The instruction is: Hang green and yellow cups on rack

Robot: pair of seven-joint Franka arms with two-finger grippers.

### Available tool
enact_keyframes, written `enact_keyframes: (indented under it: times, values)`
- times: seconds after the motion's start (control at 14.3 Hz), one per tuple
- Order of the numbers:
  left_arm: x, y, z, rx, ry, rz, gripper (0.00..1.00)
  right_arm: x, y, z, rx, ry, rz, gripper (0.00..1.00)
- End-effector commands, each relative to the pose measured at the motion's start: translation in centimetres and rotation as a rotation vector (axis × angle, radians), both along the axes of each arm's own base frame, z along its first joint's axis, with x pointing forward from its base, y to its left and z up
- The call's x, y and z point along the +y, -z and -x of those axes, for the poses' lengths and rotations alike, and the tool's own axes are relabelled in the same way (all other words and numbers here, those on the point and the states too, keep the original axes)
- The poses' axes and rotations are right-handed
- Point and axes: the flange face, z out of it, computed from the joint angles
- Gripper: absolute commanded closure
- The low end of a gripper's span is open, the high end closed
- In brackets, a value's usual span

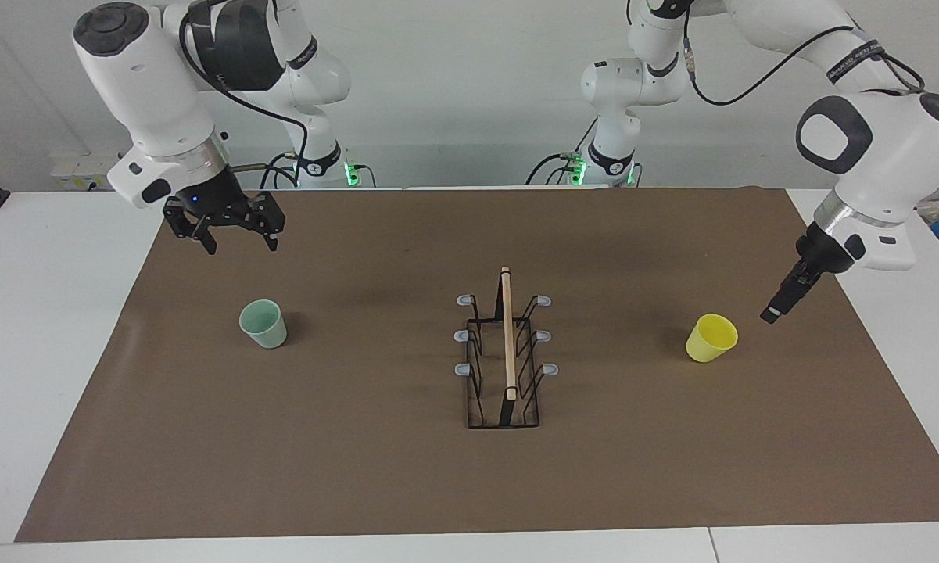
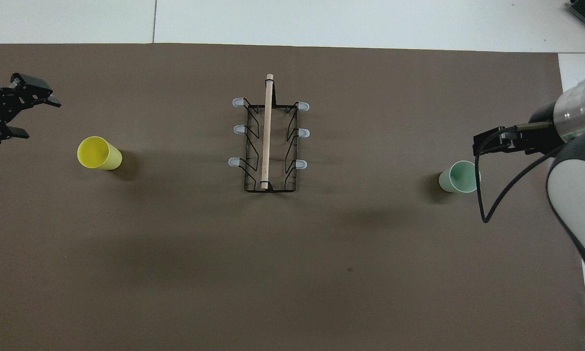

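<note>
My left end effector (image 1: 774, 311) hangs wide beside the bright yellow plastic cup (image 1: 711, 337), my right end effector (image 1: 238, 244) wide above the mint green plastic cup (image 1: 263, 323).

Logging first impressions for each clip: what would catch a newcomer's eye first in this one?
Probably the two bright cups on the brown mat: the yellow cup toward the left arm's end, the green cup toward the right arm's end, both upright and untouched. Midway between them stands the black wire rack, its prongs bare. The left gripper hangs high beside the yellow cup; the right gripper hovers open over the mat near the green cup.
</note>
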Motion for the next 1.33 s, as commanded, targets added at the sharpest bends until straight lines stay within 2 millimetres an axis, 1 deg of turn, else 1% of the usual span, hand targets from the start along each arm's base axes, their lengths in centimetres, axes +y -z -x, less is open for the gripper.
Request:
enact_keyframes:
  times: [0.0, 0.14, 0.21, 0.28, 0.35, 0.42, 0.49, 0.56, 0.63, 0.7, 0.77, 0.84, 0.91, 0.98, 1.05, 1.26]
  values:
    - [1.5, 3.1, -1.5, 0.032, -0.116, 0.055, 0.05, -0.1, -0.7, 0.4, 0.004, 0.023, 0.004, 0.0]
    - [1.9, 5.5, -3.0, 0.071, -0.2, 0.086, 0.05, -0.1, -0.7, 0.4, 0.004, 0.022, 0.006, 0.0]
    - [2.7, 7.0, -3.6, 0.093, -0.237, 0.095, 0.05, -0.2, -0.7, 0.4, 0.003, 0.024, 0.006, 0.0]
    - [3.9, 8.8, -4.1, 0.116, -0.28, 0.097, 0.05, -0.2, -0.7, 0.4, 0.003, 0.024, 0.006, 0.0]
    - [4.3, 10.4, -4.5, 0.136, -0.307, 0.095, 0.05, -0.1, -0.7, 0.4, 0.004, 0.022, 0.006, 0.0]
    - [5.3, 11.9, -4.8, 0.153, -0.35, 0.095, 0.06, 0.1, -0.7, 0.4, 0.003, 0.021, 0.006, 0.0]
    - [5.6, 13.2, -5.3, 0.161, -0.371, 0.102, 0.06, 0.1, -0.7, 0.4, 0.003, 0.019, 0.006, 0.0]
    - [6.3, 13.7, -5.2, 0.164, -0.399, 0.133, 0.05, 0.1, -0.7, 0.4, 0.003, 0.021, 0.006, 0.0]
    - [7.3, 15.0, -5.0, 0.19, -0.44, 0.179, 0.05, 0.0, -0.7, 0.4, 0.003, 0.023, 0.004, 0.0]
    - [8.7, 17.0, -4.7, 0.226, -0.492, 0.201, 0.06, 0.1, -0.8, 0.4, 0.001, 0.021, 0.006, 0.0]
    - [9.3, 18.0, -4.7, 0.232, -0.537, 0.243, 0.05, 0.2, -0.7, 0.4, 0.003, 0.02, 0.004, 0.0]
    - [9.7, 18.1, -4.6, 0.234, -0.592, 0.303, 0.05, 0.2, -0.7, 0.4, 0.003, 0.02, 0.004, 0.0]
    - [10.6, 18.3, -4.4, 0.247, -0.684, 0.341, 0.04, 0.2, -0.7, 0.4, 0.003, 0.02, 0.004, 0.0]
    - [10.6, 18.4, -4.2, 0.261, -0.721, 0.354, 0.01, 0.1, -0.7, 0.3, 0.001, 0.02, 0.004, 0.0]
    - [10.6, 19.3, -3.6, 0.288, -0.745, 0.369, 0.0, 0.0, -0.7, 0.3, 0.001, 0.023, 0.004, 0.0]
    - [10.1, 21.0, -1.6, 0.35, -0.812, 0.423, 0.0, 0.1, -0.8, 0.4, 0.0, 0.021, 0.004, 0.0]
